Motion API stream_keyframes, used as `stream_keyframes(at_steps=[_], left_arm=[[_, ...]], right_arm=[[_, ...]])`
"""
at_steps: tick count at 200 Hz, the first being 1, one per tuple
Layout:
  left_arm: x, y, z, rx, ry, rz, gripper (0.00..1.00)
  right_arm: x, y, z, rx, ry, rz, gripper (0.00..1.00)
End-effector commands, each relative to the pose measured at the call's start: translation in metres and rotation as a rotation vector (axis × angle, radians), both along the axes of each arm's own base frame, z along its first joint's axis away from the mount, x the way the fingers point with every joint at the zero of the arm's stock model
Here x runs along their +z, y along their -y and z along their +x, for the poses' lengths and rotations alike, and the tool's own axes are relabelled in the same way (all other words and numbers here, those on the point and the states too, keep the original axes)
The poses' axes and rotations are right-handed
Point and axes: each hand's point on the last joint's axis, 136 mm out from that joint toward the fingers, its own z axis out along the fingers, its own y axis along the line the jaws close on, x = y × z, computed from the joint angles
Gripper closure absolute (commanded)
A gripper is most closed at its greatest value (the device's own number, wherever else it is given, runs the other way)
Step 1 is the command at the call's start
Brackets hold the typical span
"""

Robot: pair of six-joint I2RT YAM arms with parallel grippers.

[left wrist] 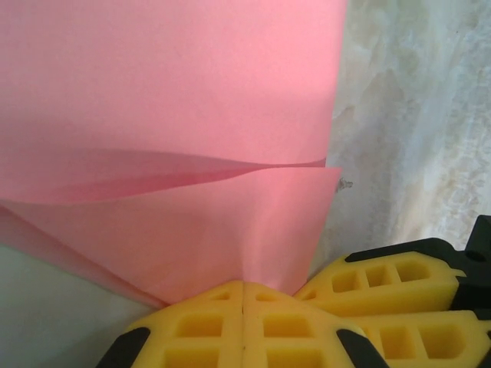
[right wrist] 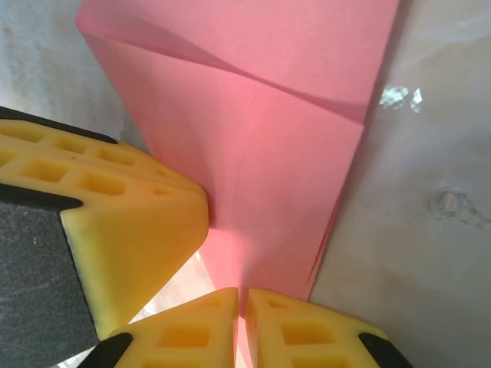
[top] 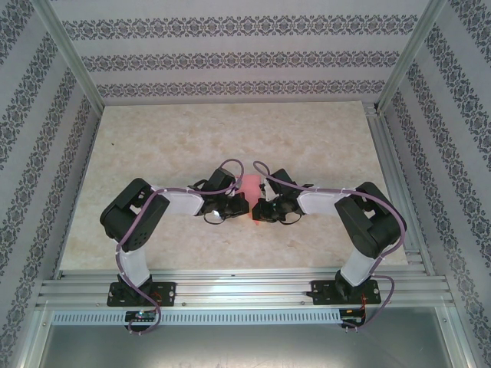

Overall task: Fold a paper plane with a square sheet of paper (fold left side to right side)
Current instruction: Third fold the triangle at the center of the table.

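So both arms are meeting in the middle of the table (top: 153, 146), and the pink paper (top: 251, 186) is sitting right between the two wrists, roughly dead centre on that beige marble-looking top. The left gripper (left wrist: 242, 290) is squeezing its yellow fingers (left wrist: 192, 330) tight together and pinching the near edge of the paper, which is fanning up out of the tips in a couple of layers. The right gripper (right wrist: 240, 300) is doing the same from its side, jaws nearly touching and nipping the paper's edge, with pink showing in the slit between them. The two grippers are working just beside each other, tips close together. The paper is lying folded over, two layers showing along one long edge, and a loose flap is lifting in a soft wave across its width. Purple cables (top: 230, 164) are looping over both arms, and patterned wallpaper (top: 230, 57) is running round the enclosure.
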Motion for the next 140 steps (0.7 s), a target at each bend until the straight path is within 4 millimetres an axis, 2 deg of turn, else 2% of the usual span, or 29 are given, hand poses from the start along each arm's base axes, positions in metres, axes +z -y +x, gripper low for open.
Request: stream_keyframes(at_steps=[1, 57, 111, 140], left_arm=[[-0.016, -0.011, 0.015, 0.065, 0.051, 0.089, 0.97], [-0.021, -0.038, 0.032, 0.122, 0.082, 0.183, 0.94], [-0.008, -0.047, 0.062, 0.169, 0.138, 0.224, 0.91], [-0.012, -0.054, 0.076, 0.187, 0.148, 0.25, 0.9]], right_arm=[[-0.047, 0.038, -0.037, 0.009, -0.123, -0.222, 0.86], [-0.049, 0.043, -0.04, 0.01, -0.124, -0.248, 0.86], [-0.05, 0.046, -0.041, 0.007, -0.125, -0.262, 0.86], [-0.05, 0.047, -0.042, 0.008, -0.126, -0.264, 0.86]])
